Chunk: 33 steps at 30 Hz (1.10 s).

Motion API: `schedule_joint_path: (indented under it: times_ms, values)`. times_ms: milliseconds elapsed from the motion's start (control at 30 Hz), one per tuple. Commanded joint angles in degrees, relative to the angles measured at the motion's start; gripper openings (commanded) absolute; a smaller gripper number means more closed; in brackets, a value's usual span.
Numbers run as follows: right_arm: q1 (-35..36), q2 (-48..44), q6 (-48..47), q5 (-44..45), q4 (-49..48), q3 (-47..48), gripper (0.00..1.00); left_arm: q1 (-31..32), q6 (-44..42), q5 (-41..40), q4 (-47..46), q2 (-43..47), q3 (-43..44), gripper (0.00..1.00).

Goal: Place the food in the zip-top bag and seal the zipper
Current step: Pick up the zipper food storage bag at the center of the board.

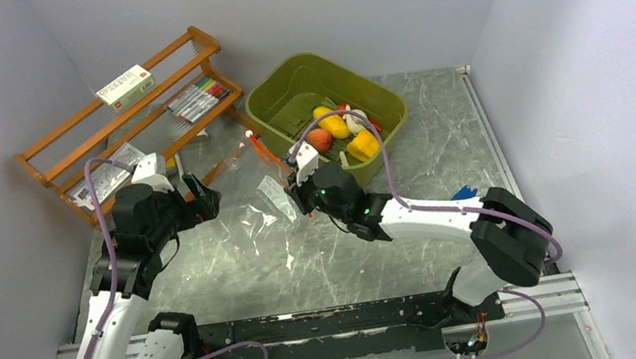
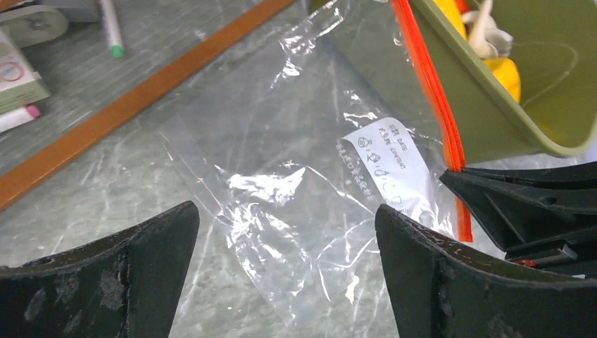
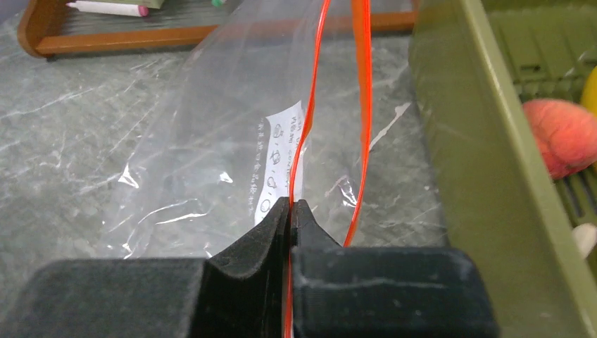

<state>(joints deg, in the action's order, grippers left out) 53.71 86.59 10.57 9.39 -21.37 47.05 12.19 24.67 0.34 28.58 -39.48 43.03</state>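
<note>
Pinching one lip of the zipper [image 3: 365,105], the right gripper [image 3: 290,208] holds the bag [image 2: 281,190] before the left gripper [image 2: 285,218] (wide open, empty).

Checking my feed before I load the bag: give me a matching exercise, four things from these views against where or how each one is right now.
Things:
1. left gripper
2. right gripper
3. toy food
4. markers

States:
A. in the green basket
B. shut on the zipper of the clear bag
C. on the wooden rack
D. open, holding nothing

Pairs: 1-D, 2-B, 3-A, 4-C
</note>
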Motion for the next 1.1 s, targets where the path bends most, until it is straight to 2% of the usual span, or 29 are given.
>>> schedule_joint_path:
  times_ms: [0,100,200,267,367,467,600,967,1067]
  values:
    - [0.91,-4.53,-10.7,0.49,-1.42,-2.16,0.0,-0.58,4.88,11.18,-5.14,0.07,2.52,0.89]
    - [1.48,-6.3,-13.24,0.27,-0.14,-1.97,0.0,-0.58,7.34,18.41,-9.05,-0.8,2.0,0.87]
    - [2.5,-7.39,-14.73,-0.24,1.8,-0.85,0.0,-0.58,8.79,27.01,-13.81,-2.63,0.98,0.81]
    - [3.99,-7.7,-16.52,0.62,3.22,0.18,0.0,-0.58,11.03,31.8,-17.51,-3.74,-0.46,0.83]
    - [8.04,-7.35,-19.21,6.33,4.06,1.06,0.0,-0.58,14.7,34.18,-20.58,-6.14,-1.56,0.85]
    - [11.22,-6.9,-20.86,10.59,3.59,1.46,0.0,-0.61,16.6,35.02,-21.13,-8.91,-1.34,0.82]
    - [13.54,-7.38,-20.93,12.31,2.24,1.44,0.0,-0.58,15.65,32.26,-16.08,-12.31,0.94,0.72]
    - [18.78,-5.22,-25.74,18.52,0.8,3.0,0.0,-0.58,15.89,29.6,-12.36,-17.83,1.8,0.62]
    - [20.3,-4.22,-27.31,19.99,-0.09,3.49,0.0,-0.58,15.52,27.69,-10.36,-20.02,2.47,0.62]
